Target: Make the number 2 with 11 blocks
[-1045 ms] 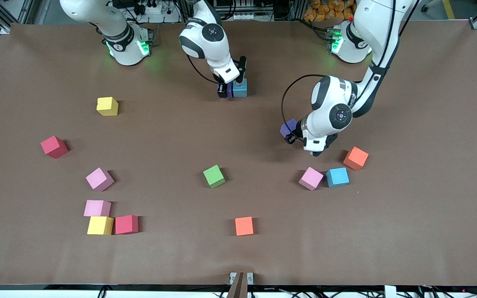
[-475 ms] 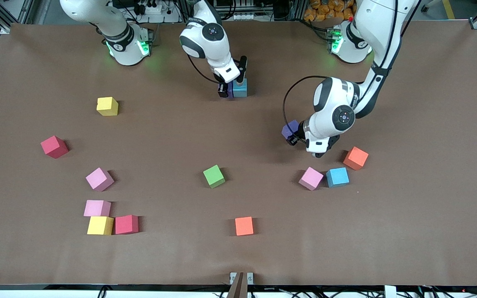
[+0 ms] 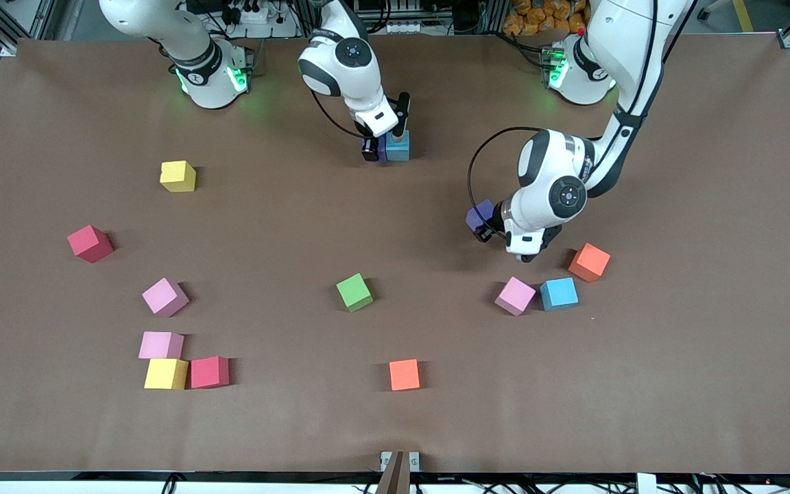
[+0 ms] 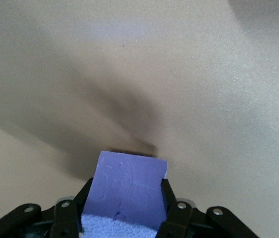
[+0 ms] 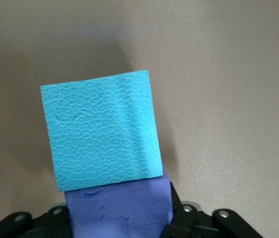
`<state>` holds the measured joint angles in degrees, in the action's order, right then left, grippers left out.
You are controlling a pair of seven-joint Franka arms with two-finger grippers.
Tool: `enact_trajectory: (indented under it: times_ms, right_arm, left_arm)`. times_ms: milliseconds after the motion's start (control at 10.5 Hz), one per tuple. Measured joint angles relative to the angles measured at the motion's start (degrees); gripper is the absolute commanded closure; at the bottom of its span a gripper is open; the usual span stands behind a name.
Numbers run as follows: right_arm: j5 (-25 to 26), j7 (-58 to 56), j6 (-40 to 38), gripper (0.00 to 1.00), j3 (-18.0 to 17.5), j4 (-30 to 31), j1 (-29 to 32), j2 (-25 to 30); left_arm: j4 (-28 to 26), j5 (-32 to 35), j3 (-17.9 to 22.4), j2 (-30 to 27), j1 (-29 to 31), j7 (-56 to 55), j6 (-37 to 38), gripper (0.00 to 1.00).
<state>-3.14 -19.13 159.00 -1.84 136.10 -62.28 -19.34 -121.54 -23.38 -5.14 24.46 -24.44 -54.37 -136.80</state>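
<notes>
A big brown table (image 3: 676, 384) fills the room, with metal frames and cables along its edges.

The right gripper (image 3: 386, 145) is down at the table, between the two arm bases. Its fingers are closed on a purple block (image 5: 122, 208). That block touches a light blue block (image 3: 398, 147), which sits just past the fingertips.

The left gripper (image 3: 483, 221) hangs over bare table. Another purple block (image 4: 127, 186) sits squeezed between its fingers (image 4: 168, 196).

Close to the left gripper lie a pink block (image 3: 515, 296), a second light blue block (image 3: 559, 293) just beside it, and an orange block (image 3: 589, 262).

A green block (image 3: 354, 291) lies near the middle. Another orange block (image 3: 404, 374) is nearer the camera.

Toward the right arm's end are two red blocks (image 3: 90, 243), two more pink blocks (image 3: 164, 297) and two yellow cubes (image 3: 177, 176).
</notes>
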Motion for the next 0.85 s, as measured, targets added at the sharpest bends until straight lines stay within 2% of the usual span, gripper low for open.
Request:
enact_trajectory:
  times_ms: [285, 475, 570, 855]
  right_arm:
    - [-0.01, 0.26, 0.05, 0.0, 0.06, -0.65, 0.0, -0.21]
    - [-0.01, 0.26, 0.09, 0.0, 0.2, -1.18, 0.0, -0.19]
    - [-0.01, 0.26, 0.0, 0.0, 0.29, -1.41, 0.0, -0.07]
    - [-0.01, -0.16, -4.68, 0.0, 1.2, -2.03, 0.0, 2.57]
  left_arm:
    - [0.05, 0.0, 0.0, 0.07, 0.0, 0.0, 0.0, 0.53]
    - [0.06, -0.32, 0.01, 0.07, 0.0, -0.25, 0.0, 0.49]
    - [0.08, -1.03, 0.02, 0.07, 0.02, -1.63, 0.0, 0.53]
    - [0.5, -1.34, -0.22, -0.29, -0.03, -7.57, 0.0, 0.53]
